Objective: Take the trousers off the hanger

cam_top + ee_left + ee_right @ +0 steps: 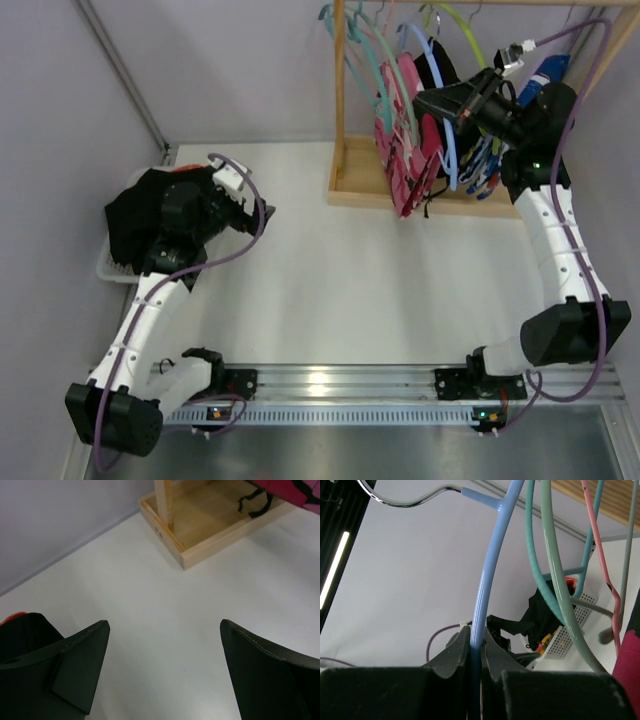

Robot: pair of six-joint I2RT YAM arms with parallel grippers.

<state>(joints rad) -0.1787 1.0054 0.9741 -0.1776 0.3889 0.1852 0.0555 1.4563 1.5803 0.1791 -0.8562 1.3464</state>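
**newbie:** ok, where are the trousers at?

**regular:** The pink-red camo trousers (405, 150) hang on the wooden rack (345, 192) at 1 o'clock on the desk (350, 290). Their long axis runs straight down off the hangers. There's also a black garment (132, 218) over at 9 o'clock in the white basket (108, 268).

**newbie:** and your pincers?

**regular:** Your right pincer (476, 642) is clenched on the thin arm of the blue hanger (487, 565), up among the other hangers. In the top view the camo pair sits just beside it, at about 7 o'clock and lower down. I can't tell which garment rides on that blue hanger, it's too crowded.

Your left pincer (165, 625) is released, jaws wide with nothing in them. It's hovering over bare desk near the basket, well apart from the rack.

**newbie:** so which arm goes?

**regular:** I'd guess the right arm, since it's the near one. The hanger has to come off the rail toward you, and then the left can come in from 9 o'clock and tug the cloth down along that hanging axis.
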